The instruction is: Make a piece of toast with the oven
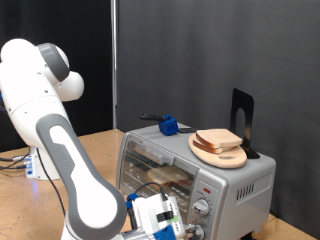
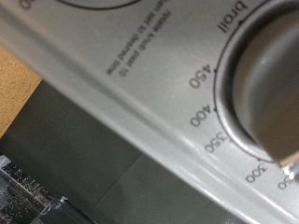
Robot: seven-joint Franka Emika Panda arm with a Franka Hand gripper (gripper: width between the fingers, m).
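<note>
End effector point(image 1: 183, 228) sits at oven point(image 1: 240, 180) front by the knobs point(image 1: 200, 208); open or closed: can't tell. Wrist cam: temp dial point(image 2: 266, 79) close up, marks 300–450, broil. Toast point(image 1: 168, 176) inside oven on rack. Plate point(image 1: 218, 152) w/ bread on oven top.

- Exterior view: even, moderately bright indoor light falling from above; the dark curtain point(image 1: 200, 60) behind stays almost black.
- The white robot arm point(image 1: 45, 100) is brightly lit, with grey shading on its underside.
- The oven point(image 1: 195, 175) top shows a soft sheen and no harsh glare.
- Picture is low-resolution and slightly soft.
- Wrist view: very close, dim and greyish; the knob point(image 2: 266, 79) is blurred, the printed numbers point(image 2: 207, 98) readable but soft.
</note>
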